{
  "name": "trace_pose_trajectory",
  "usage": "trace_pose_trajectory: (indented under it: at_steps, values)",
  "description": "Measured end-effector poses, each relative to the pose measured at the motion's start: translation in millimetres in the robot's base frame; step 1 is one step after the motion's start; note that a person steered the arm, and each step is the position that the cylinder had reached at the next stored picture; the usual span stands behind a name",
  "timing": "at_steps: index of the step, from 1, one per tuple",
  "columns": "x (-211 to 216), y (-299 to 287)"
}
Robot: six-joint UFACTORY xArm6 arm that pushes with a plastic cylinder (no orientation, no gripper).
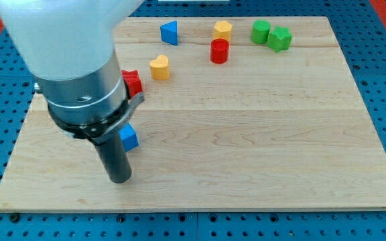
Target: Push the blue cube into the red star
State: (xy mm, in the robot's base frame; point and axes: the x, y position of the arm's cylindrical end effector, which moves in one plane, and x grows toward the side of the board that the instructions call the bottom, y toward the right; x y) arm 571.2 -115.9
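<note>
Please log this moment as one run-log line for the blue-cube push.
my tip: just below blue cube, view's left | red star: above cube, apart, partly hidden by arm | contact tip-cube: cannot tell | task: not done

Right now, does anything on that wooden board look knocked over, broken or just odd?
Nothing stands out. The blocks sit flat and intact on the board. My tip is just below the blue cube; the arm partly hides it and the red star.

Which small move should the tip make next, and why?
Probably a short push toward the view's top. My tip sits just below the blue cube, and the red star lies above the cube, partly hidden by the arm, a gap between them.
</note>
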Motion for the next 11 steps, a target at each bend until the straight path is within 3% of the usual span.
trace_pose_trajectory:
  at_steps: [2, 3, 4, 5, 8, 11]
  values:
    - [-29, -21]
    - [-56, -8]
    - [-53, 42]
    - [-58, 53]
    - [-160, -47]
    - [-187, -82]
